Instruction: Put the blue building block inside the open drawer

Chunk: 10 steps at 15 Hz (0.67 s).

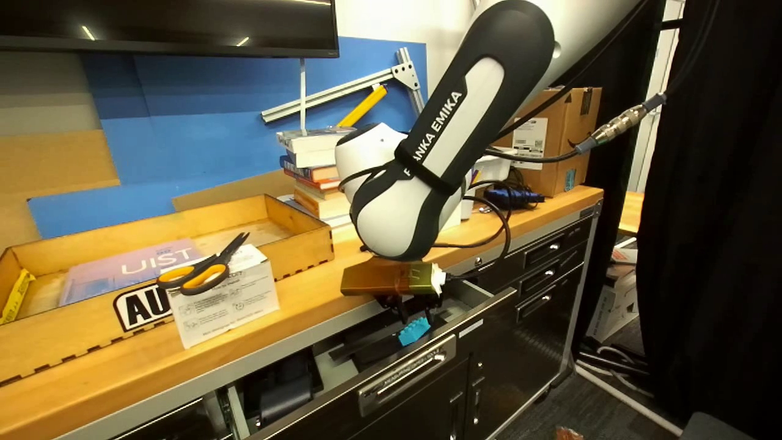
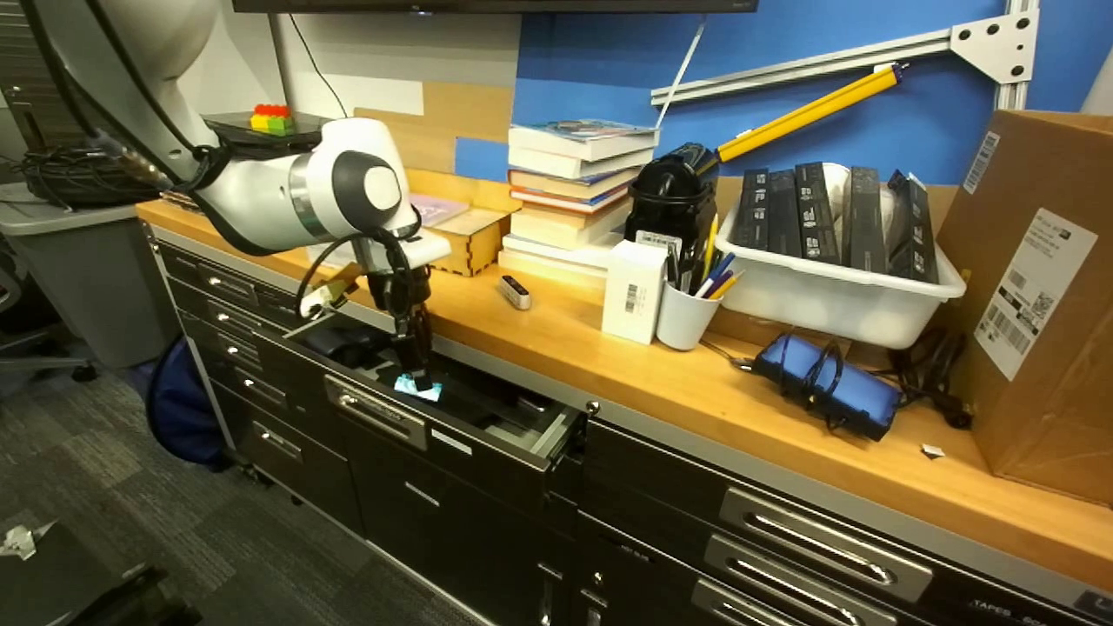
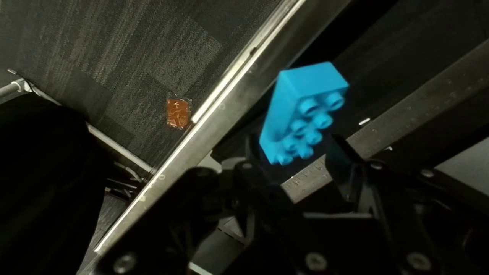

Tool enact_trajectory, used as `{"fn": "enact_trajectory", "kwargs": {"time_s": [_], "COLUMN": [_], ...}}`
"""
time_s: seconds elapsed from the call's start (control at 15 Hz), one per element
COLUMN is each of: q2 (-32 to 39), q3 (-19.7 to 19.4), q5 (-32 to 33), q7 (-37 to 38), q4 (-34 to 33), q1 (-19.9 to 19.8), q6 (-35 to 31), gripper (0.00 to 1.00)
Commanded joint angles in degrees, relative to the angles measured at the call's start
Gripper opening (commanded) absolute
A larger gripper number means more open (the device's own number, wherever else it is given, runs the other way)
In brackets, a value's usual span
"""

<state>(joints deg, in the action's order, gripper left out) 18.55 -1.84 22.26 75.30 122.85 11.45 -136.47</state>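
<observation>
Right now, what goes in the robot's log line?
tool: open; blue block: tilted, contact with tool unclear; open drawer: under block; landed: cannot tell

The block (image 1: 415,331) is over the drawer (image 2: 496,474). On the desk (image 1: 311,299), scissors (image 1: 221,261) lie on the box (image 1: 232,305), before the tray (image 1: 305,252).

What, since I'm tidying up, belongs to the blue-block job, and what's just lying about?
For the job:
light-blue studded plastic block
open black-fronted metal drawer with a silver handle
black two-fingered gripper

Just lying about:
scissors with orange-and-black handles
red, yellow and green plastic bricks
brown cardboard box
white plastic bin
</observation>
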Motion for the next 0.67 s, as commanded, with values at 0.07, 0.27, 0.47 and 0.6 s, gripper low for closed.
{"fn": "enact_trajectory", "kwargs": {"time_s": [0.07, 0.27, 0.47, 0.6], "q2": [-1.31, -4.94, -9.04, -11.39], "q3": [-0.55, 0.24, 0.88, 0.96], "q5": [-0.77, -3.33, -7.57, -10.39], "q7": [0.37, -4.37, -12.78, -19.69], "q4": [0.82, 4.68, 8.25, 10.11], "q1": [-0.3, -2.01, -4.36, -5.84], "q6": [0.42, 2.0, 3.68, 4.46], "gripper": [0.91, 1.0, 1.0, 1.0]}}
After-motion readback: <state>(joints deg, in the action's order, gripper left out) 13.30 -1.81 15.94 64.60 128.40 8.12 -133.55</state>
